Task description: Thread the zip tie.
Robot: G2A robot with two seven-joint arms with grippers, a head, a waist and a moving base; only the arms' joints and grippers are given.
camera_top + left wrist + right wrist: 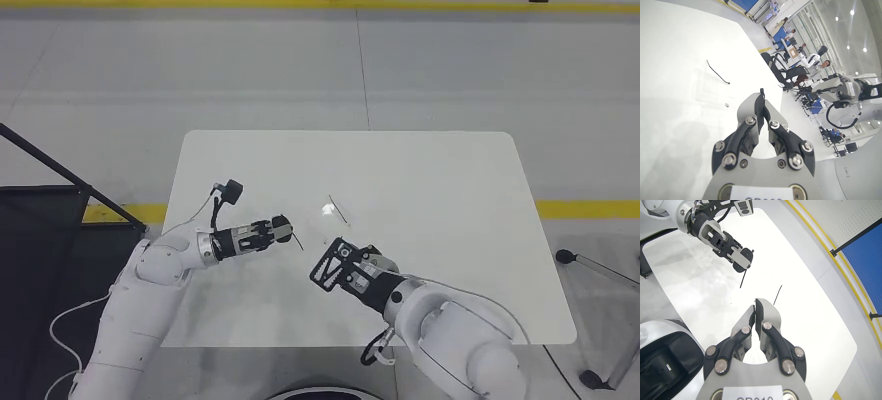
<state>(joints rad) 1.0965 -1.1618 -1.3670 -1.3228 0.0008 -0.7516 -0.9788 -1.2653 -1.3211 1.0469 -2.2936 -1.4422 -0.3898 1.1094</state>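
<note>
Table point(450, 170): white, spare tie point(338, 208) on it.
Left gripper point(745, 262): clamped on held tie point(743, 280), tail aimed toward right gripper.
Right gripper point(755, 303): jaws together, near tail tip.

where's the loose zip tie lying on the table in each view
Top view: loose zip tie lies mid-table, just beyond both arms.
Left wrist view: loose zip tie lies ahead of the left claw.
Right wrist view: loose zip tie lies just past the right claw.
Shared landmark: the left claw, shut on a second zip tie.
</note>
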